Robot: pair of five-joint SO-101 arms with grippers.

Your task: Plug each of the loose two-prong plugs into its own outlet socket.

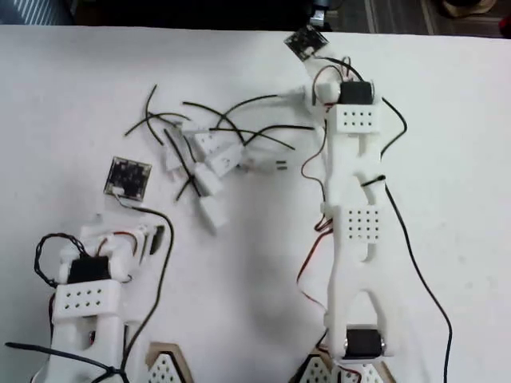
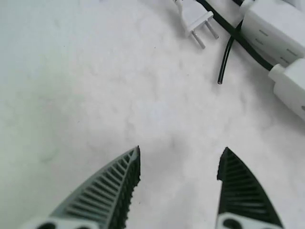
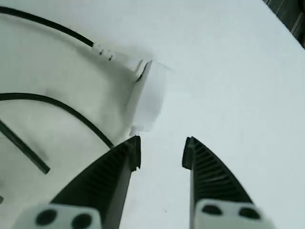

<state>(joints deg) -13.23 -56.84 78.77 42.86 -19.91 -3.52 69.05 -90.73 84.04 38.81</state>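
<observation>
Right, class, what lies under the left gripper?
Bare white table lies beneath the left gripper, between its open fingers. A loose two-prong plug lies farther ahead, not under it. The patches of table directly beneath each finger are bare.

Loose white plugs and sockets lay unjoined among black cords.
A cluster of white sockets (image 1: pixel 214 163) lay flat mid-bench (image 1: pixel 80 96), touching or just beside one another, with short black cords (image 1: pixel 239 132) crossing them. One two-prong plug (image 1: pixel 267 165) lay at the cluster's edge, unplugged, prongs pointing away from it. A second plug (image 2: pixel 192 18) lay flat near the sockets, its metal prongs bare. A white block (image 3: pixel 147 95) on a black cord lay apart, farther back; plug or socket could not be told.
</observation>
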